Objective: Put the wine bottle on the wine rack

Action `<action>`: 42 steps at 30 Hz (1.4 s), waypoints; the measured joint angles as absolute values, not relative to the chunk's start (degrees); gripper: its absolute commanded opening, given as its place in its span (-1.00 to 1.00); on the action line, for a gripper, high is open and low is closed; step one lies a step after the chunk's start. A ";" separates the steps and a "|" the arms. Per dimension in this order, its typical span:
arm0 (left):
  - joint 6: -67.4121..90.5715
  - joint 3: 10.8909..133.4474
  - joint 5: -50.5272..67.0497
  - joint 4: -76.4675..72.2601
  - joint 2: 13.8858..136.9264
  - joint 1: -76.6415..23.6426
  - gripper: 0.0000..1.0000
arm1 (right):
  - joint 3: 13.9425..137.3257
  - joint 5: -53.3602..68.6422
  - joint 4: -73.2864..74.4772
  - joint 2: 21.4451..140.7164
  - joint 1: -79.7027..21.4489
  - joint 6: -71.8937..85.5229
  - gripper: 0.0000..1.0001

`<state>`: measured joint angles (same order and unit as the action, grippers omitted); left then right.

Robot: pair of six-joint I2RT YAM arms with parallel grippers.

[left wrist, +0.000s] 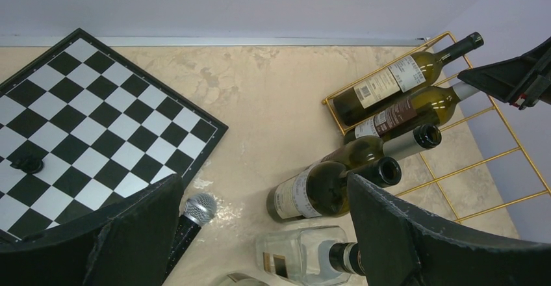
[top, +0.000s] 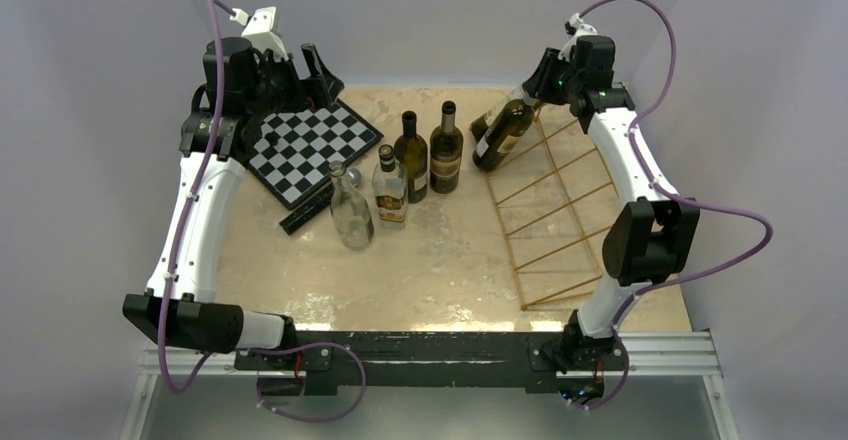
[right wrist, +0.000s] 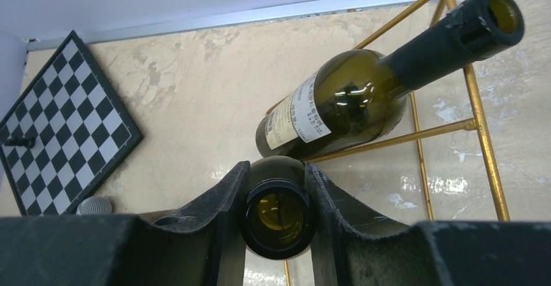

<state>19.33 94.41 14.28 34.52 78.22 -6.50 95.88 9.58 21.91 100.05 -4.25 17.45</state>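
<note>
My right jaws are clamped on neck of dark green glass wine bottle (right wrist: 278,216), upper right of overhead view, at gold metal-rod wine rack (right wrist: 490,162). Left jaws apart. Risk: bumps neighbouring labelled bottle (right wrist: 338,104), or rolls off rods if let go off-centre.

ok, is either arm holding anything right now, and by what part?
Right gripper holds a wine bottle by the top of its neck, fingers either side of the mouth. Left gripper is open and holds nothing.
</note>
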 measured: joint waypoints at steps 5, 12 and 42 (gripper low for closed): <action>19.31 94.41 14.28 34.89 78.24 -6.50 0.99 | 92.97 8.01 17.67 99.55 -3.79 20.27 -0.88; 19.31 94.41 14.28 35.05 78.26 -6.50 0.98 | 90.65 6.70 14.13 99.24 -3.40 22.92 -0.72; 19.27 94.15 13.91 35.31 78.26 -6.50 0.98 | 87.39 -6.44 27.83 98.76 -3.36 45.67 0.35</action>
